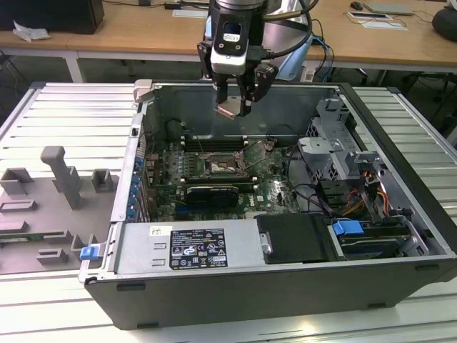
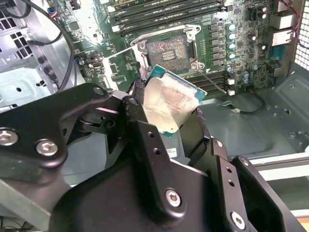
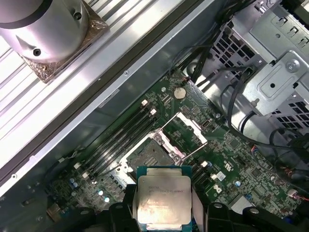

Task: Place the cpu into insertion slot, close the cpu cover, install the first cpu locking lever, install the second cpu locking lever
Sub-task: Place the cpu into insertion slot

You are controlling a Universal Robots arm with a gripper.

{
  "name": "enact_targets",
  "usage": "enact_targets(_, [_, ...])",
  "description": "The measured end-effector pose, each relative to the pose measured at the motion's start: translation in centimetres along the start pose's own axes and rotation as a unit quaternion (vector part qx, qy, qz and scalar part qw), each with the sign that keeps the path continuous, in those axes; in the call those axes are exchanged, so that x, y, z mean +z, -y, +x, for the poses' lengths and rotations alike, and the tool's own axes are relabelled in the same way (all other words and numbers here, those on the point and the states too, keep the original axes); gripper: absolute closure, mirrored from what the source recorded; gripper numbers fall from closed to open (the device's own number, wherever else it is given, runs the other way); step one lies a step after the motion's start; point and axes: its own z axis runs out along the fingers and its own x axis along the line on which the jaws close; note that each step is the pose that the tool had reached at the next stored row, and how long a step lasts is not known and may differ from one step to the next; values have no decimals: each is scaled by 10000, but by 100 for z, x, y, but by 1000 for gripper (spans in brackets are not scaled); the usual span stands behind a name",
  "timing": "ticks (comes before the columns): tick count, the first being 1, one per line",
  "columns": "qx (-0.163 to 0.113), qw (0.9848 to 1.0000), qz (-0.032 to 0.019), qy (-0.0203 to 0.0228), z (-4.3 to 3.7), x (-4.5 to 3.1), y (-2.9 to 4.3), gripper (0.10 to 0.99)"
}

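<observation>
My gripper (image 1: 234, 107) hangs over the open computer case (image 1: 400, 236), level with its top rim. My fingers (image 2: 139, 96) are clamped on two opposite edges of the cpu (image 2: 171, 101). The chip is held tilted, with its pale metal face and green border exposed and its other two edges free.

The cpu is well above the motherboard (image 1: 275, 187) and touches nothing but my fingers. In the first wrist view the insertion slot (image 3: 147, 154) lies bare beyond the chip's far edge. The cpu cover (image 3: 187, 128) is swung open and lies just beside the slot.

Memory slots (image 1: 214, 137) run along the slot's far side in the exterior view, and a black card (image 1: 211, 193) lies on its near side. The drive cage (image 1: 335, 136) stands well apart, toward the exterior view's right. The space straight above the slot is open.
</observation>
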Motion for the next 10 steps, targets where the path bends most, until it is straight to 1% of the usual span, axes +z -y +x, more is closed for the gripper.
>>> enact_targets(10, [161,9999,-3,14,0,3,0,549])
